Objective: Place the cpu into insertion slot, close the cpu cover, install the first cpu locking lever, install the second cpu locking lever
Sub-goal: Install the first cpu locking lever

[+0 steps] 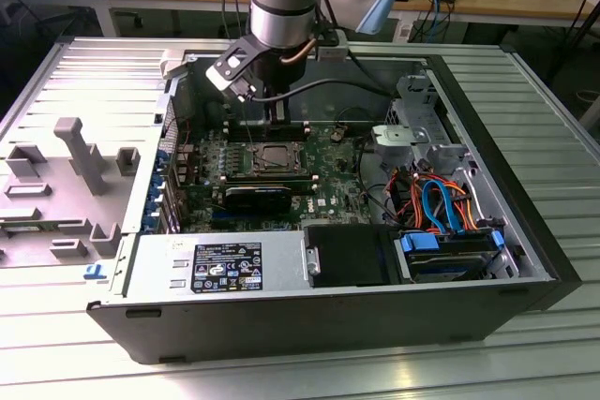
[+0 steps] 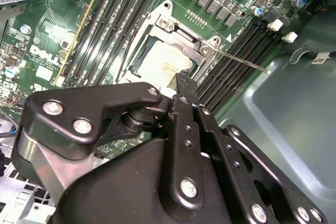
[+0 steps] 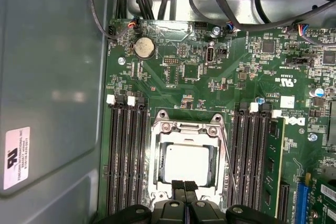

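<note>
Exterior view: gripper [image 1: 273, 117] low inside the case [image 1: 281, 316], just beyond the chip [image 1: 274, 154]. Second wrist view: fingertips [image 2: 184, 80] pinched together on nothing, at the edge of the cover [image 2: 184, 31]. First wrist view: chip seated in the cover's window, directly ahead; lever [image 3: 227, 156] alongside.

the cpu [image 3: 186, 163] lies in the insertion slot [image 1: 277, 158] with the cpu cover [image 3: 185, 128] down around it, between two banks of memory slots [image 3: 126, 156]. the end effector [image 3: 184, 185] sits at the cover's edge. the motherboard [image 1: 328, 185] lies inside the case [image 1: 281, 311]; the drive bay [image 1: 450, 245] is on the exterior view's right.
</note>
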{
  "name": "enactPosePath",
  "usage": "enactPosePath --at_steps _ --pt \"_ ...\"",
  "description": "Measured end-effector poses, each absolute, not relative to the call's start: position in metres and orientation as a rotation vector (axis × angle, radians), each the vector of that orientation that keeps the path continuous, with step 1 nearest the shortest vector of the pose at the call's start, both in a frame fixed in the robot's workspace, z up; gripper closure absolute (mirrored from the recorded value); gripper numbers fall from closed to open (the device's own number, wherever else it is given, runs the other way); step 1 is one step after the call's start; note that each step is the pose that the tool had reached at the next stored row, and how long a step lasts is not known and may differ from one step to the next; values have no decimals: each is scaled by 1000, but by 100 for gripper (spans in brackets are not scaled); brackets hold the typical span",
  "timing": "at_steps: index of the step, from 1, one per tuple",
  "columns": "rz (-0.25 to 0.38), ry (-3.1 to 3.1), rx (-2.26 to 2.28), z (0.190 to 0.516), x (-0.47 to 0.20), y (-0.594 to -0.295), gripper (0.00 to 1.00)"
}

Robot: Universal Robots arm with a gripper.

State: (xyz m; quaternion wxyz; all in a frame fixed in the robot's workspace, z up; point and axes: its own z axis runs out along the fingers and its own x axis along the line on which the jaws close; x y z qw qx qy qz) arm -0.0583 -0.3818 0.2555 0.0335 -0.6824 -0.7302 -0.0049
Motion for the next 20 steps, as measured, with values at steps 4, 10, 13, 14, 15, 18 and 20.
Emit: enactPosePath --at_steps 4,10,13,14,15,18,20 --pt "-15 -2246 -2099 258 -58 -382 89" --pt "-15 -2246 -2099 259 -58 -382 89" --pt "-15 -2246 -2099 260 -58 -382 89" --pt "-15 -2246 -2099 260 -58 -382 89" --pt "-14 -2246 -2099 260 -58 -382 89" --pt "-15 -2246 -2099 262 -58 -382 89" --pt "-14 -2247 -2099 264 -58 -382 89"
